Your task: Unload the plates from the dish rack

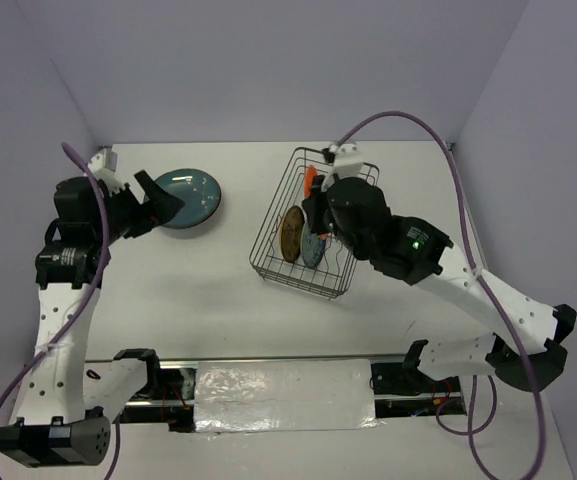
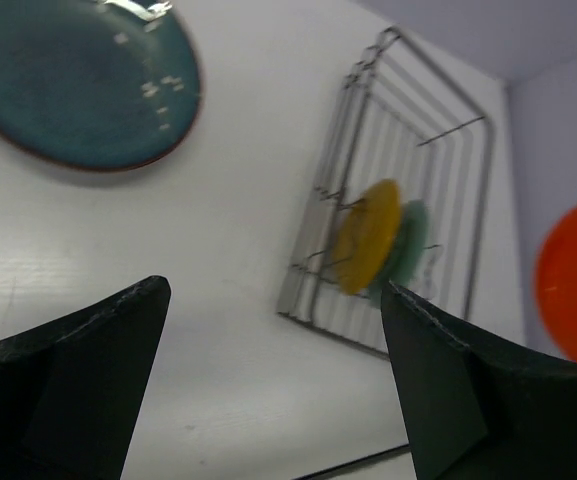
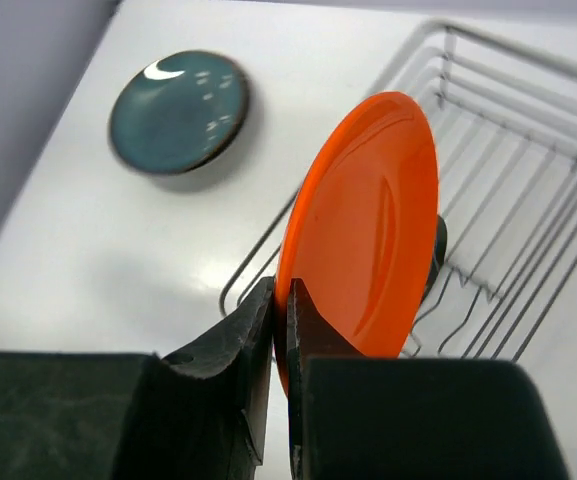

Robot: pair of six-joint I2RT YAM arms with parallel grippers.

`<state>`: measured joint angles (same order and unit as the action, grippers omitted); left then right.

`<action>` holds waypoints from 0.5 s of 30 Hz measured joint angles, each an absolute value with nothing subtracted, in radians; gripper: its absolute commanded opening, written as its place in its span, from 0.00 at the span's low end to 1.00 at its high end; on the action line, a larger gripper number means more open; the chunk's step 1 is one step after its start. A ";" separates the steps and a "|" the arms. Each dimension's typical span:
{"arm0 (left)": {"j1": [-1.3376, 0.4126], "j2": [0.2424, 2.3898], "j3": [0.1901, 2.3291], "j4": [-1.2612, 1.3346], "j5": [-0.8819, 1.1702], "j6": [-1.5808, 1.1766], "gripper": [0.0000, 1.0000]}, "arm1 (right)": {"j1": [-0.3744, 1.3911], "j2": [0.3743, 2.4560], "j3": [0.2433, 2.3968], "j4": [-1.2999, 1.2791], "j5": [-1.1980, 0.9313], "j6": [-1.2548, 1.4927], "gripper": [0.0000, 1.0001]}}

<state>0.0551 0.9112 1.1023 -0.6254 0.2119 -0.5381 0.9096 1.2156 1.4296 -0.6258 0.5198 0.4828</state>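
Note:
The dark wire dish rack (image 1: pixel 340 280) stands right of centre on the table. A mustard-yellow plate (image 1: pixel 291 233) and a grey-blue plate (image 1: pixel 314 251) stand upright in it. My right gripper (image 1: pixel 315 203) is over the rack, shut on the rim of an orange plate (image 3: pixel 368 220), which it holds on edge above the rack (image 3: pixel 528 190). A dark teal plate (image 1: pixel 192 197) lies flat on the table at the back left. My left gripper (image 1: pixel 166 206) is open and empty, high above the table. The left wrist view also shows the rack (image 2: pixel 448 180) and the mustard plate (image 2: pixel 366 235).
White table with walls on three sides. A foil-covered strip (image 1: pixel 283 395) runs along the near edge between the arm bases. A purple cable (image 1: pixel 408 125) arcs over the right arm behind the rack.

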 measured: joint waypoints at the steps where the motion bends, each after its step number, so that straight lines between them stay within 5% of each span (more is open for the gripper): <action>1: 0.056 0.922 1.150 -0.627 0.262 -0.569 1.00 | 0.963 1.215 1.456 -0.621 0.524 0.405 0.00; 7: 0.055 0.873 1.211 -0.536 0.467 -0.819 1.00 | 1.328 1.295 1.432 -0.579 0.728 -0.095 0.00; 15: 0.055 0.756 1.137 -0.592 0.521 -0.945 0.98 | 1.530 1.362 1.208 -0.452 0.818 -0.540 0.00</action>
